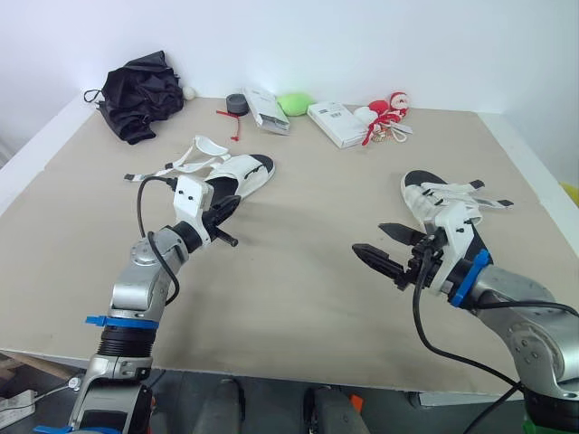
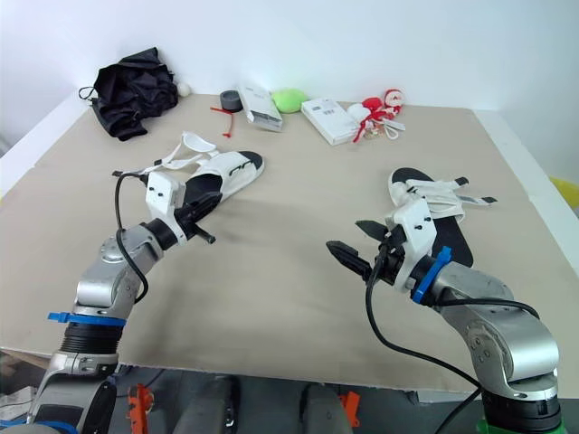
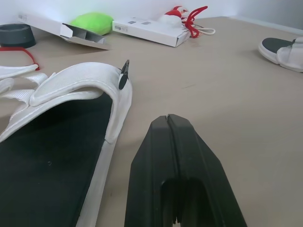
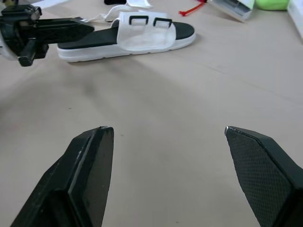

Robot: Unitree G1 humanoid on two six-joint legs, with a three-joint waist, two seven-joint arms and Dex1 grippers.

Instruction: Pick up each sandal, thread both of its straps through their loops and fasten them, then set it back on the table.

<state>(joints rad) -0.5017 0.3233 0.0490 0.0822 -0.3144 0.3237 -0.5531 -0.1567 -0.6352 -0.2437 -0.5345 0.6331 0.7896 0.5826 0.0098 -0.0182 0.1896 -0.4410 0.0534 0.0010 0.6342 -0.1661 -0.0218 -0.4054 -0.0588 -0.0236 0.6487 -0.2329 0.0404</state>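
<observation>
Left pincer (image 3: 168, 118), smooth black wedges pressed together, beside white-strapped sandal (image 1: 244, 172), right pincer (image 4: 168, 128) spread, textured pads (image 4: 265, 165), matte beige table (image 1: 298, 289)

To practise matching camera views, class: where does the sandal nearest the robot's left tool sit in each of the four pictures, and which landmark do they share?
Left eye view: sandal left of centre, just beyond the left tool.
Right eye view: the same spot.
Left wrist view: close up beside the shut tool.
Right wrist view: far across the table.
Shared landmark: the green lump.
</observation>
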